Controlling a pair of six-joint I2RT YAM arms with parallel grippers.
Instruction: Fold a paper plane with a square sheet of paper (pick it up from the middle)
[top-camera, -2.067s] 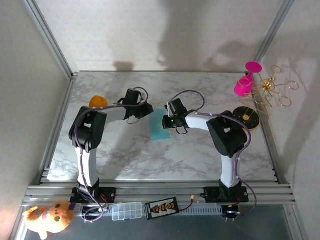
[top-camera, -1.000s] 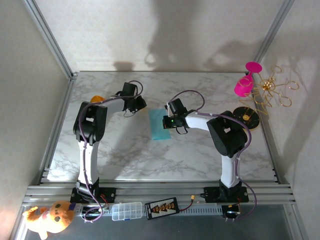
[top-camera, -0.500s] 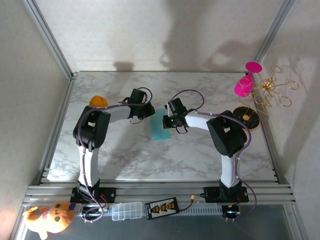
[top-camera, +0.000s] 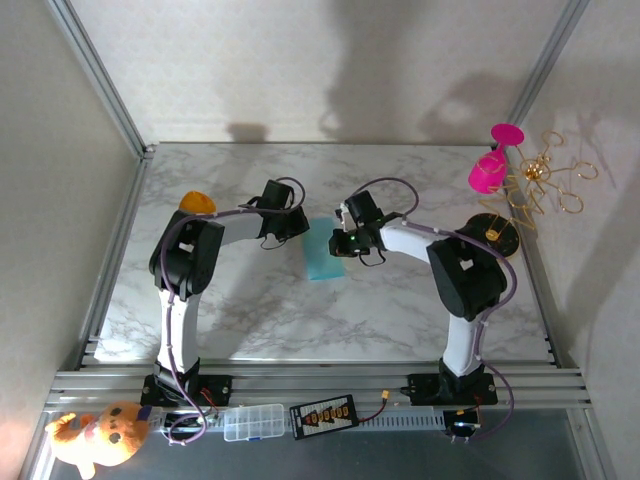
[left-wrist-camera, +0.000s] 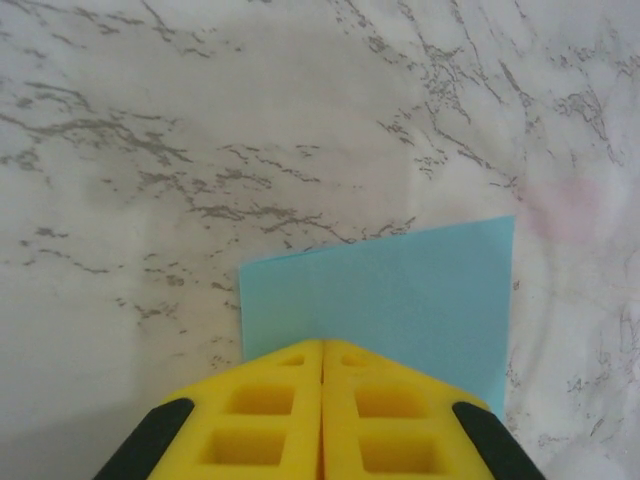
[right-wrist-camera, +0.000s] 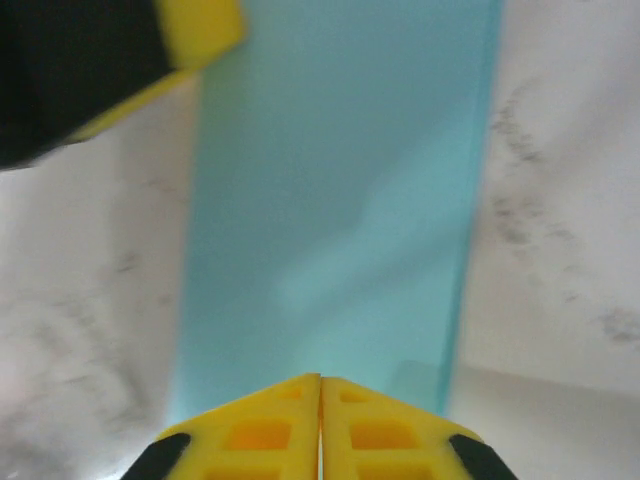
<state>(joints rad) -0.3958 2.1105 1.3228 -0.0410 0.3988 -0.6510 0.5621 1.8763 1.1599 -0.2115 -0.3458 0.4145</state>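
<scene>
Both left fingers (left-wrist-camera: 255, 415) and right fingers (right-wrist-camera: 250, 435) pressed together, hiding paper (left-wrist-camera: 400, 300) edges.

near table (top-camera: 330, 320) free | orange dome (top-camera: 197, 202) far left | left hand (top-camera: 299, 227), right hand (top-camera: 336, 243) crowd centre

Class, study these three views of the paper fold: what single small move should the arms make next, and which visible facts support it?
Probably slide the right gripper along the edge of the teal paper to sharpen the crease. The paper lies flat as a narrow rectangle, and the left gripper and the right gripper have shut jaws over opposite edges, holding nothing.
</scene>
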